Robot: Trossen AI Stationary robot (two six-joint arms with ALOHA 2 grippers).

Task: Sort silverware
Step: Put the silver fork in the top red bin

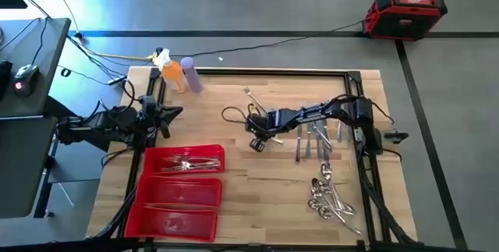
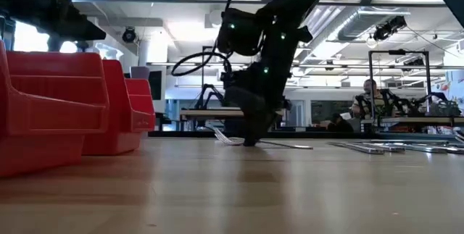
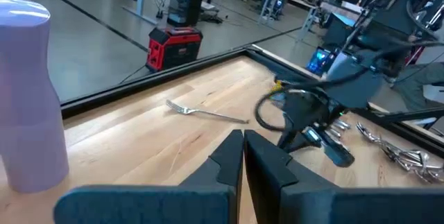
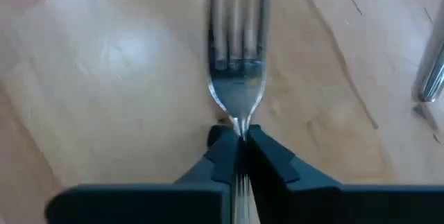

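Down: right end effector [image 4: 239, 143] pinching fork [image 4: 238, 78].

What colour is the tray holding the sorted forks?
The tray is red, seen best in the high view.

Red, silver, orange and purple on pale wood.

A pale wood-grain desk [image 1: 257, 182] with a black frame is seen. A bright red tray [image 1: 181, 191] stands at the front left corner. The silverware [image 1: 321, 166] is shiny silver, as is the fork [image 4: 238, 57] gripped by the dark right tool [image 4: 238, 141]. An orange bottle [image 1: 173, 71] and a purple bottle [image 1: 192, 75] stand at the far edge.
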